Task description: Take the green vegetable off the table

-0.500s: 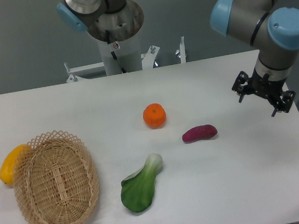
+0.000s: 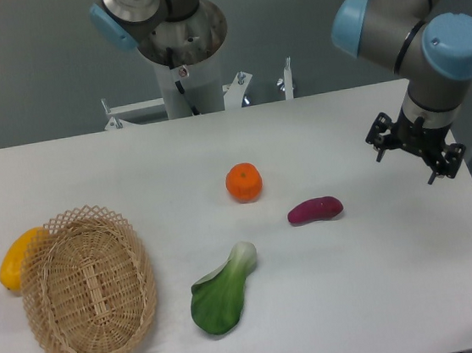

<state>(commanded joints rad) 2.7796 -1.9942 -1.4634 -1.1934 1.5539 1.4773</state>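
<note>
Fixed camera view: nearest, the green vegetable point(image 2: 224, 294) lies flat on the white table point(image 2: 385, 287), its dark leaf toward the front edge and its pale stem pointing back and to the right. A wicker basket point(image 2: 87, 285) sits at the image left, with a yellow fruit point(image 2: 15, 259) touching its left side. Farther back are a purple vegetable point(image 2: 315, 210) and an orange point(image 2: 243, 182). The gripper point(image 2: 416, 153) hangs near the table's image-right edge, well apart from the vegetable, fingers spread and holding nothing.

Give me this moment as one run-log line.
phase: pre-grasp | gripper: open, empty, above table's right side | green vegetable: lying untouched on table, front centre
</note>
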